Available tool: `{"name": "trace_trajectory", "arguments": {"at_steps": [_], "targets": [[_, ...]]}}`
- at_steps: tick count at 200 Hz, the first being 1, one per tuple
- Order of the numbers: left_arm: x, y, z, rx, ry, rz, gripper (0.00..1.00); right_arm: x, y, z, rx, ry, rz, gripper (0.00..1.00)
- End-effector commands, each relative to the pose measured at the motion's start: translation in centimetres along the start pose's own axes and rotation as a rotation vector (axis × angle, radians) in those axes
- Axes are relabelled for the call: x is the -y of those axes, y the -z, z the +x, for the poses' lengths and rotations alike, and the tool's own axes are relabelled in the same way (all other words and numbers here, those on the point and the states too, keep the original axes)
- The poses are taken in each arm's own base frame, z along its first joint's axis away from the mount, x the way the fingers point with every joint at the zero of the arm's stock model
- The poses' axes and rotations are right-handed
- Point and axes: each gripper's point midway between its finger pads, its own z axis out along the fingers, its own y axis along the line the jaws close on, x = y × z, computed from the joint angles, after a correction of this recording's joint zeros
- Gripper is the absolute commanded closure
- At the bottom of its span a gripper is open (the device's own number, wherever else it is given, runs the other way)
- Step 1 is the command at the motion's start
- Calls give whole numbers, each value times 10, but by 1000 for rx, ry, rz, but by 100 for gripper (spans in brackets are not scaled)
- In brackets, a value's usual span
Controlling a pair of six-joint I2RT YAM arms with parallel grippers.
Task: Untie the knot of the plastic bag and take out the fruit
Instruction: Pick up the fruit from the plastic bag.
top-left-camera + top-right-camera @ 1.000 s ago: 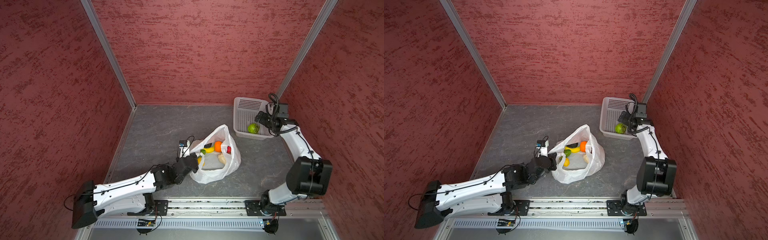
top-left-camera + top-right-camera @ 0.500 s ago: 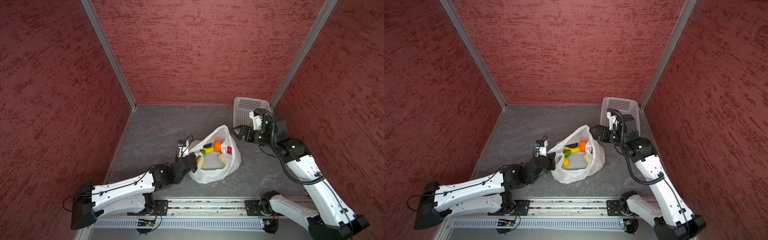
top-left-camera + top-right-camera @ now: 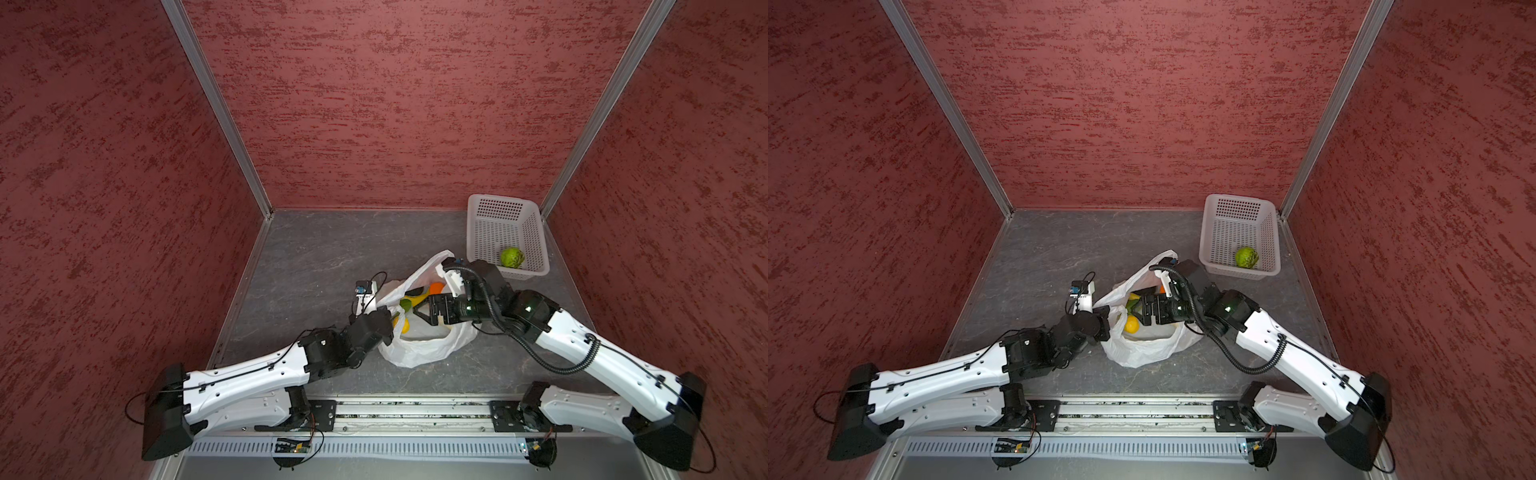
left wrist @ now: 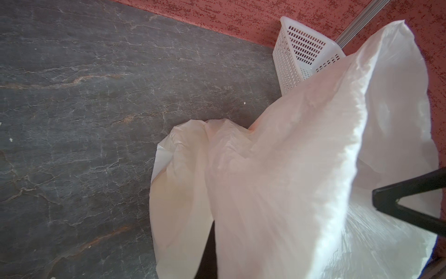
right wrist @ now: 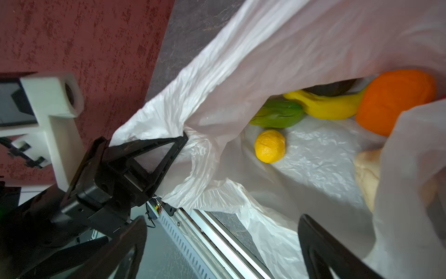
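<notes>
The white plastic bag point(image 3: 419, 353) point(image 3: 1142, 353) lies open mid-floor; the knot is not in view. My left gripper point(image 3: 388, 318) point(image 5: 182, 142) is shut on the bag's rim at its left side; in the left wrist view the plastic point(image 4: 277, 181) covers its jaws. Over the bag mouth my right gripper point(image 3: 415, 311) point(image 5: 222, 241) hangs open, holding nothing. Fruit inside: an orange point(image 5: 393, 101), a banana point(image 5: 325, 108), a green piece point(image 5: 277, 117), a lemon point(image 5: 269, 146) point(image 3: 1132, 325) and a beige piece point(image 5: 366, 174).
A white perforated basket point(image 3: 505, 201) point(image 3: 1239, 199) point(image 4: 301, 55) stands at the back right corner with one bumpy green fruit point(image 3: 512, 257) in it. Red walls close three sides. A metal rail point(image 3: 415, 411) runs along the front.
My right arm has swung from the basket to over the bag's mouth, still open. The green fruit stays in the basket. The left gripper has kept its hold.
</notes>
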Motion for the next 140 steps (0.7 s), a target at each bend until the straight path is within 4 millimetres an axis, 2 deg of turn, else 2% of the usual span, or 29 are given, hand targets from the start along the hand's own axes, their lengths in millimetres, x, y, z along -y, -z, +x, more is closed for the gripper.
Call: {"name": "trace_trajectory", "arguments": {"at_steps": [1,71,109,130,140], "targets": [[-1,4,-7,13,-3,0,100,7,-17,-2,48,-1,53,2],[-5,9,-13,30,23,5,100,47,-71,27,89,-24,158,5],[-5,9,-9,18,10,24,100,52,-92,13,118,-16,203,7],[-4,9,-6,7,8,45,100,48,-111,11,97,-30,195,9],[-5,9,-4,-1,6,50,100,52,-126,17,58,-47,198,11]]}}
